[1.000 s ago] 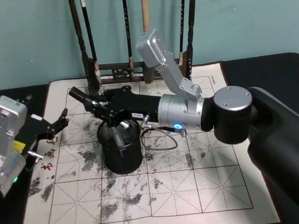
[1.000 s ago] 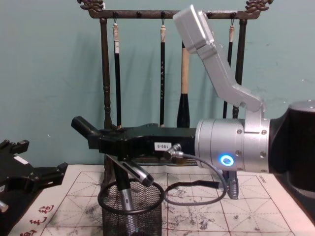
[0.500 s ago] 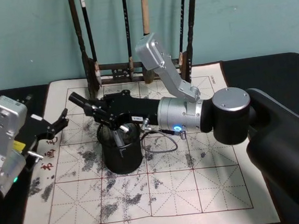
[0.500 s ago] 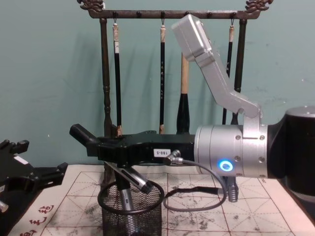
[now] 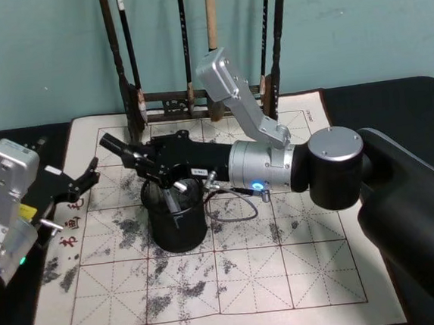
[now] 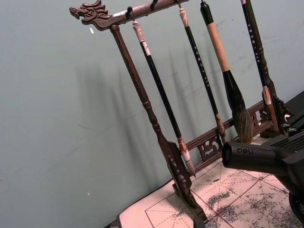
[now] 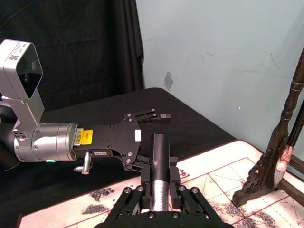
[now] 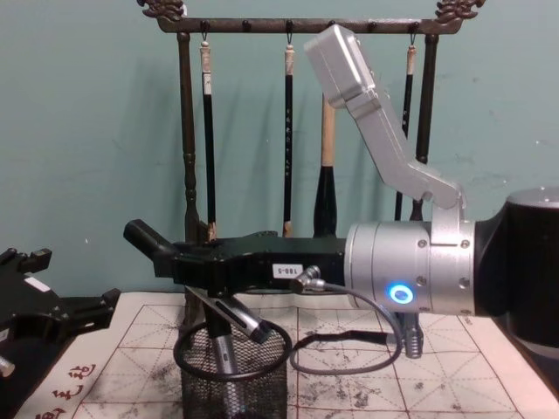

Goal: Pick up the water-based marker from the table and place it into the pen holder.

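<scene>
Marker sits upright inside the pen holder, tip end down, grey body showing through the mesh in my chest view. Right end effector hangs directly over the pen holder's rim, fingers closed on another marker slanting down across the rim; I see no grip on the marker in the holder. Left end effector is parked well to the left of the pen holder, fingers spread wide, holding nothing. Brush rack stands just behind the pen holder on the gridded calligraphy mat covering the surface.
</scene>
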